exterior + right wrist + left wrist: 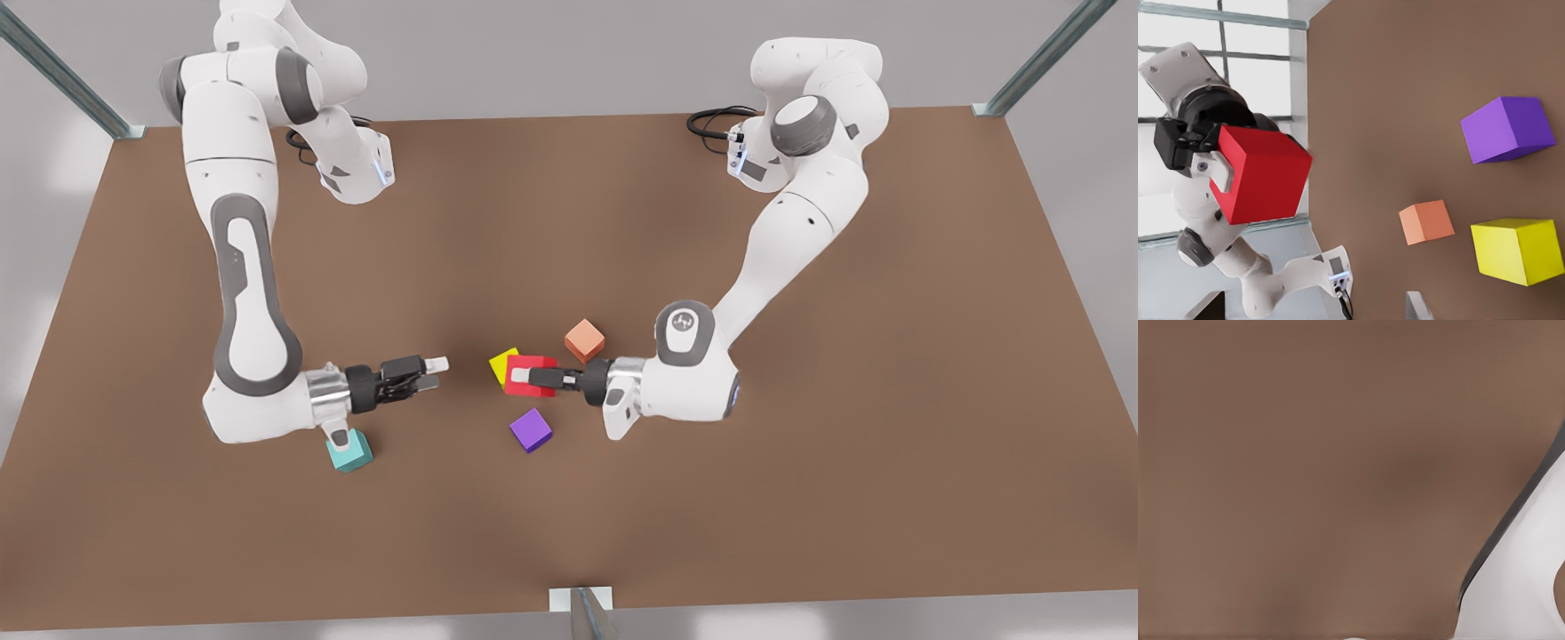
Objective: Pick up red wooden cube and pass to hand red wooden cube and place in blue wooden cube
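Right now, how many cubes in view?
5. Red cube in the left hand; yellow cube beside it; orange cube behind them; purple cube in front; teal cube at the front view's left, partly under the right arm.

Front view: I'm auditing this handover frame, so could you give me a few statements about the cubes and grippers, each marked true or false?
1. The left gripper holds the red wooden cube between its fingers. True.
2. The right gripper is shut on the blue wooden cube. False: its fingers are open and empty, and that cube sits on the table by that arm's wrist.
3. The purple cube is stacked on the yellow cube. False: they lie apart on the table.
4. The right gripper points toward the red wooden cube. True.
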Controlling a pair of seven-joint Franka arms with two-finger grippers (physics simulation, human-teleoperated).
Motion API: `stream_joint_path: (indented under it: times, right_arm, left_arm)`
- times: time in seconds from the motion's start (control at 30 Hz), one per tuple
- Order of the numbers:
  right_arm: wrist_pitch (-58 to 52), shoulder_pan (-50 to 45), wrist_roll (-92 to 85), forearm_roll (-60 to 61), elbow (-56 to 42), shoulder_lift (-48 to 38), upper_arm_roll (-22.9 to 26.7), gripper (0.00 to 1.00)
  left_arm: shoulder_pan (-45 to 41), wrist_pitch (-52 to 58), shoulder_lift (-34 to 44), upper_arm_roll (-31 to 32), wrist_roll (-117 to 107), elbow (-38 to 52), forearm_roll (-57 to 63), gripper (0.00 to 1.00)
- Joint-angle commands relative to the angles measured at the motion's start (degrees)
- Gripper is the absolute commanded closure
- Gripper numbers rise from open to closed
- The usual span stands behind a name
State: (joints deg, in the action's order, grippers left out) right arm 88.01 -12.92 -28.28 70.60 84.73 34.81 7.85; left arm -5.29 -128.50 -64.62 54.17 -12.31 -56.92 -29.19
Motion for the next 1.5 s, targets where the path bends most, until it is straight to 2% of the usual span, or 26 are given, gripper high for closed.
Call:
stream_joint_path:
  times: [0.0,0.2,0.33,0.37,0.7,0.9,1.1,1.47]
  right_arm:
    - [-0.91,0.00,-25.41,2.79,-0.53,1.58,-0.03,0.00]
    - [-1.61,-0.53,-72.52,1.56,-0.62,1.93,-0.03,0.00]
    - [-3.11,-0.88,-83.07,2.44,-0.62,1.84,-0.12,0.00]
    - [-3.11,-0.35,-85.54,3.14,-0.88,1.84,-1.87,0.00]
    - [-2.23,-1.41,-88.88,9.64,-1.06,3.60,-2.49,0.00]
    - [11.13,-2.55,-90.37,14.39,2.45,0.70,-2.49,0.00]
    - [11.74,-2.55,-91.78,16.23,6.94,-2.37,-3.10,0.00]
    - [11.83,-3.78,-92.31,19.84,8.26,-2.81,-3.81,0.00]
  left_arm:
    - [-0.07,-3.43,-0.07,1.20,52.21,0.06,-1.83,0.47]
    - [0.01,-3.43,-1.91,1.20,60.56,0.06,-10.27,0.47]
    - [0.01,-3.25,-2.97,1.38,61.44,0.06,-12.29,0.48]
    - [0.01,-3.25,-2.97,1.38,61.35,0.06,-12.29,0.48]
    - [0.28,-2.63,-2.97,1.29,54.76,-0.29,-14.14,0.48]
    - [0.19,-2.72,-2.97,1.20,50.89,-0.47,-15.98,0.47]
    - [0.01,-2.72,-3.32,1.20,44.04,-0.47,-16.07,0.47]
    - [0.10,-2.63,-3.32,1.20,43.86,-0.47,-17.04,0.46]
